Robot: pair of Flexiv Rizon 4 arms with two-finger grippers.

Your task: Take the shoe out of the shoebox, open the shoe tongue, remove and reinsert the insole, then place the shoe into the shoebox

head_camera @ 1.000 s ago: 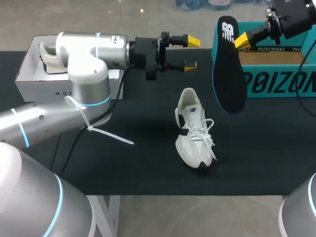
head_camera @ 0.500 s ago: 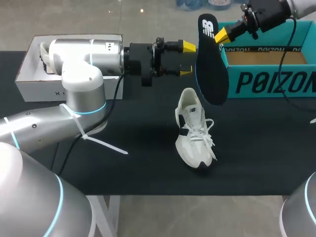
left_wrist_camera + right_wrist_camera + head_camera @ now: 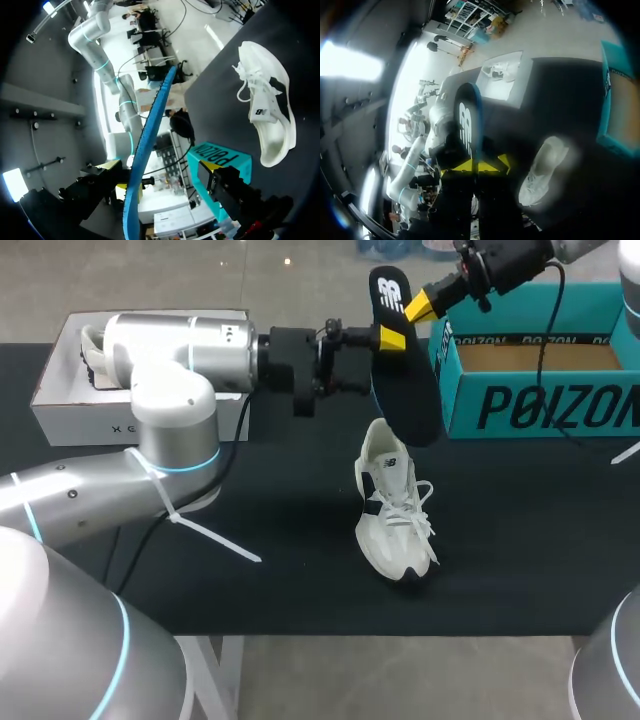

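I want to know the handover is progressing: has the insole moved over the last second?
Yes. The insole has shifted left, clear of most of the teal shoebox corner it overlapped before. Its lower end is now by the heel of the shoe.

We work at a desk (image 3: pixel 540 550) covered in black cloth, matte and running the full width of the head view. Beyond its far edge lies a pale, glossy floor (image 3: pixel 180 275) with one small glint of light (image 3: pixel 288 260) — and below the near edge, a white desk leg (image 3: pixel 213 670) stands over grey floor.
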